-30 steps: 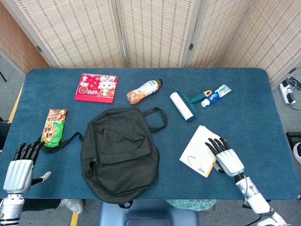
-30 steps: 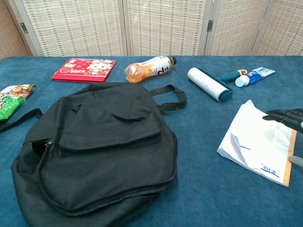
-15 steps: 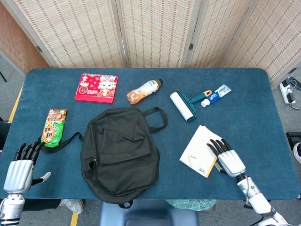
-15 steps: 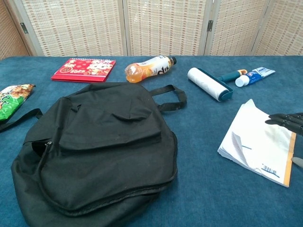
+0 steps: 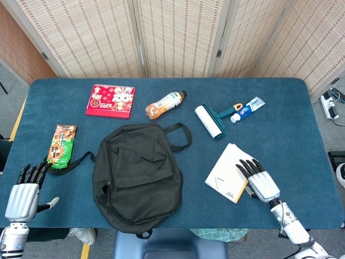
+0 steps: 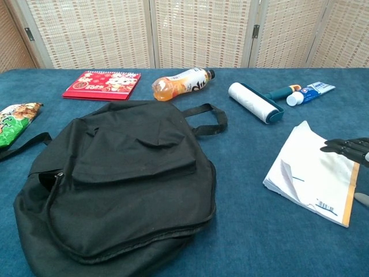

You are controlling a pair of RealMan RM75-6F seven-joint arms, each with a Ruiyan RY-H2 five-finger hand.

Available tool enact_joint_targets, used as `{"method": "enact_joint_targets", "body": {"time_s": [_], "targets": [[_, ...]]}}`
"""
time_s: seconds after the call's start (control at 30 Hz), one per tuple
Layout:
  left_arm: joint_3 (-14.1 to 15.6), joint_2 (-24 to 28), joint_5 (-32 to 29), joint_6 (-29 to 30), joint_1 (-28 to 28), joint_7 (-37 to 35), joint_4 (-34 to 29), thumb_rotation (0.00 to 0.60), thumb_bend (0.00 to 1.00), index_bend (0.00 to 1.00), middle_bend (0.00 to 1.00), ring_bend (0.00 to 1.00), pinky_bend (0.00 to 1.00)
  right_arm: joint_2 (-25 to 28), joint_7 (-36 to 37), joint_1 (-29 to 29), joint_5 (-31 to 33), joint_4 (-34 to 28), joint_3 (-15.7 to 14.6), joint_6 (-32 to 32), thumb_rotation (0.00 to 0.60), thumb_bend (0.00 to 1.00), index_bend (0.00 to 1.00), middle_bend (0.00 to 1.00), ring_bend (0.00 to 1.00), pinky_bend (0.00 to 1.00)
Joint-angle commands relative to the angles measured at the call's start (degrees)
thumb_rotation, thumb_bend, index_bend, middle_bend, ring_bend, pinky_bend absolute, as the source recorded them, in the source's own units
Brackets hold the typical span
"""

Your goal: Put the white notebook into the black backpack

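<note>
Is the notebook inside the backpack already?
No, the notebook lies flat on the table to the right of the backpack, with the right hand over its edge.

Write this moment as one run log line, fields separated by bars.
right hand: fingers resting on flat white notebook | left hand: open, holding nothing | black fabric backpack: flat on table | notebook: outside backpack

The table (image 5: 302, 135) holds one black backpack (image 5: 137, 175), one white notebook (image 5: 227, 174), one red calendar (image 5: 110, 100), one snack packet (image 5: 61, 146), one bottle (image 5: 165, 104), one lint roller (image 5: 213, 120), one toothpaste tube (image 5: 248, 108).
</note>
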Motion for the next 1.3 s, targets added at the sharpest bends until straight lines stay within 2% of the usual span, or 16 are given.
{"method": "enact_joint_targets", "body": {"time_s": [0.03, 0.6, 0.7, 0.87, 1.3], "targets": [[0.0, 0.0, -0.1, 0.1, 0.1, -0.1, 0.1, 0.6, 0.07, 0.14, 0.15, 0.17, 0.11, -0.3, -0.3, 0.3, 0.1, 0.2, 0.0, -0.3, 0.6, 0.44, 0.0, 0.05, 0.0, 0.0], [0.2, -0.2, -0.1, 0.0, 0.3, -0.9, 0.8, 0.6, 0.07, 0.14, 0.15, 0.17, 0.11, -0.8, -2.4, 1.7, 0.5, -0.6, 0.0, -2.0, 0.6, 0.44, 0.0, 0.05, 0.0, 0.0], [0.3, -0.2, -0.1, 0.2, 0.5, -1.1, 0.9, 0.6, 0.07, 0.14, 0.15, 0.17, 0.11, -0.9, -2.6, 1.9, 0.7, -1.1, 0.3, -1.9, 0.6, 0.49, 0.01, 0.06, 0.0, 0.0], [0.3, -0.1, -0.1, 0.3, 0.6, -1.4, 1.2, 0.6, 0.07, 0.14, 0.15, 0.17, 0.11, -0.4, -2.5, 2.3, 0.9, -2.5, 0.9, -1.3, 0.6, 0.64, 0.11, 0.13, 0.01, 0.02], [0.2, -0.3, -0.4, 0.1, 0.6, -1.5, 1.5, 0.6, 0.07, 0.14, 0.15, 0.17, 0.11, 0.0, -3.7, 5.0, 1.7, -6.0, 3.4, -1.4, 0.6, 0.66, 0.13, 0.15, 0.03, 0.03]]}}
